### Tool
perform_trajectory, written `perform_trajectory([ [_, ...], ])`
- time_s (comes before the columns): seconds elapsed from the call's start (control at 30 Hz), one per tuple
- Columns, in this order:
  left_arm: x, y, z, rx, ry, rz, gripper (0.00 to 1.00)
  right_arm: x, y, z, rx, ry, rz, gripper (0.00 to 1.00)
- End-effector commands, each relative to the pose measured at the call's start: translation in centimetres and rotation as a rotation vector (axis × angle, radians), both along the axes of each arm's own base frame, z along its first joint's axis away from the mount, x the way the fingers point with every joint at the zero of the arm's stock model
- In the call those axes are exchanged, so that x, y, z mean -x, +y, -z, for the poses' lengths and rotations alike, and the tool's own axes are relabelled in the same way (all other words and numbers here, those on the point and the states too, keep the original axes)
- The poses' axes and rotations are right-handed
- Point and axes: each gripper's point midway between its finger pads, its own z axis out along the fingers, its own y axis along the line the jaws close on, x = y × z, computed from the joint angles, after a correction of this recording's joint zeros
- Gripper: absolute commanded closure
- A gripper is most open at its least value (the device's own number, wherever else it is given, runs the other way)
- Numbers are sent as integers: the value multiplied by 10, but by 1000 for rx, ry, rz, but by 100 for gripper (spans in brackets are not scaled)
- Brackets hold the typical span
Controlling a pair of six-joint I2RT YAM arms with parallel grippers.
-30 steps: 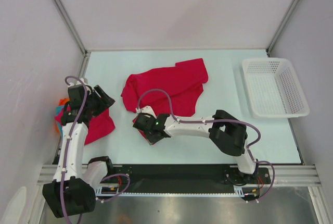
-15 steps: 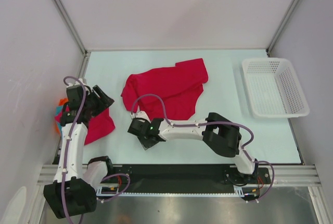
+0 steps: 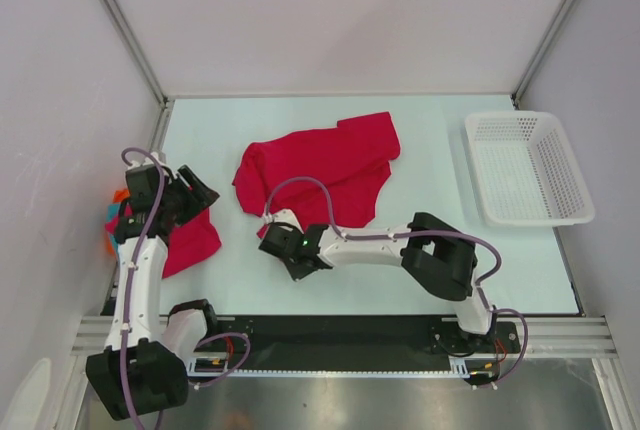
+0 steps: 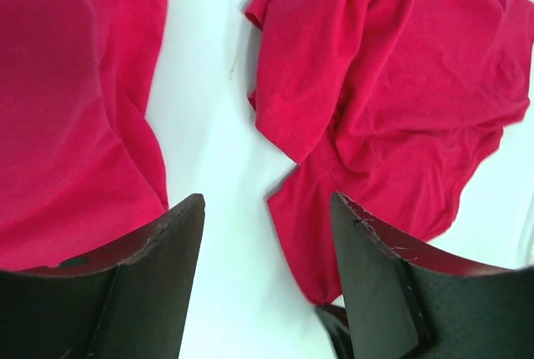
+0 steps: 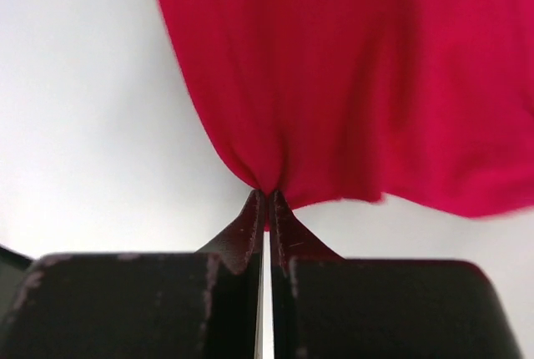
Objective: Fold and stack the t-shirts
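The right fingers (image 5: 259, 209) are pinched shut on the near hem of the crumpled red t-shirt (image 3: 320, 165) at counter (image 3: 440, 140) centre. The left fingers (image 4: 175, 242) stand wide apart, gripping nothing, at the second red t-shirt (image 3: 195, 235). The white mesh basket (image 3: 530, 175) sits at the right, well apart from both.

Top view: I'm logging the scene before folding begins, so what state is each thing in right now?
right gripper, shut, pinching the near edge of the middle t-shirt.
left gripper, open, holding nothing.
middle t-shirt, crumpled, unfolded.
left t-shirt, bunched, unfolded, partly under the left arm.
orange and teal garments, heaped beside the left t-shirt, mostly hidden.
basket, upright, empty.
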Motion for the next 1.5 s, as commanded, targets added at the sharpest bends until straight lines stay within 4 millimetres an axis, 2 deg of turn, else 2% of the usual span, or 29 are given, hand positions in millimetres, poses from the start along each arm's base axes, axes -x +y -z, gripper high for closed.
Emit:
perform_trajectory([
  [0.0, -4, -13, 6, 38, -7, 101, 33, -28, -48, -56, 58, -114, 78, 100],
  [0.07, -3, -23, 11, 77, 4, 161, 33, -48, -64, -107, 52, -214, 121, 100],
  [0.1, -4, -24, 16, 92, 24, 170, 33, -51, -79, -142, 31, -254, 139, 100],
  [0.13, -4, -27, 19, 102, 31, 183, 33, -63, -81, -182, -11, -337, 171, 100],
  [0.27, -4, -38, 31, 162, 41, 231, 33, -70, -114, -292, -146, -502, 248, 100],
  [0.37, -4, -46, 36, 204, 47, 259, 33, -69, -149, -341, -190, -607, 332, 100],
  [0.43, -4, -48, 39, 220, 57, 264, 33, -70, -170, -355, -206, -646, 378, 100],
  [0.53, -5, -55, 40, 242, 55, 281, 32, -79, -183, -337, -176, -601, 403, 100],
  [0.7, -7, -68, 45, 254, 73, 325, 30, -79, -174, -313, -142, -556, 389, 100],
  [0.87, -8, -87, 58, 246, 113, 371, 30, -82, -175, -318, -146, -574, 394, 100],
  [1.1, -8, -110, 72, 172, 194, 404, 30, -87, -191, -328, -145, -598, 423, 100],
  [1.2, -8, -115, 74, 102, 223, 388, 29, -89, -202, -337, -153, -617, 442, 100],
  [1.23, -9, -109, 77, 55, 238, 356, 29, -89, -205, -340, -158, -621, 447, 100],
  [1.33, -12, -110, 82, -6, 260, 333, 29, -89, -215, -347, -163, -632, 462, 100],
  [1.4, -12, -112, 86, -29, 278, 333, 29, -90, -221, -347, -159, -635, 470, 100],
  [1.47, -13, -107, 91, -77, 296, 300, 29, -89, -229, -348, -158, -636, 482, 100],
])
